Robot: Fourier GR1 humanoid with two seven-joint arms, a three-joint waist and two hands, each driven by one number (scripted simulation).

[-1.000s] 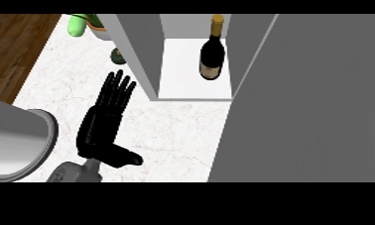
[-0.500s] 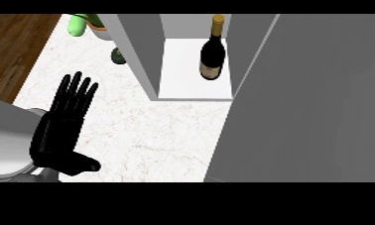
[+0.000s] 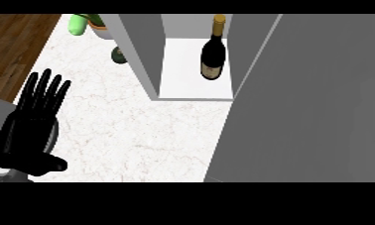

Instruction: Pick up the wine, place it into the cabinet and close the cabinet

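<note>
- The wine, a dark bottle with a gold cap and a pale label, is sitting inside the cabinet, on its white floor, with its neck pointing toward the top of the head view.
- The bottle is resting in the right half of the compartment, near the right wall and apart from the left wall.
- No hand is touching the bottle.
- The cabinet is standing open: its grey door is filling the right side of the view, swung out over the surface, with its edge running just beside the compartment's right wall.
- The left hand is showing at the view's lower left, released, with its fingers straight and spread, pointing toward the top of the view, and its thumb sticking out to the right near the bottom.
- This hand is grasping nothing and is lying well apart from the cabinet and from the bottle.
- The right hand is not showing anywhere in the view.
- The surface is a white marbled top, and a strip of brown wooden floor is running along its left edge.
- A bright green item and a small dark green item are sitting at the far end of the surface, just left of the cabinet's left wall; what they are cannot be told.
</note>
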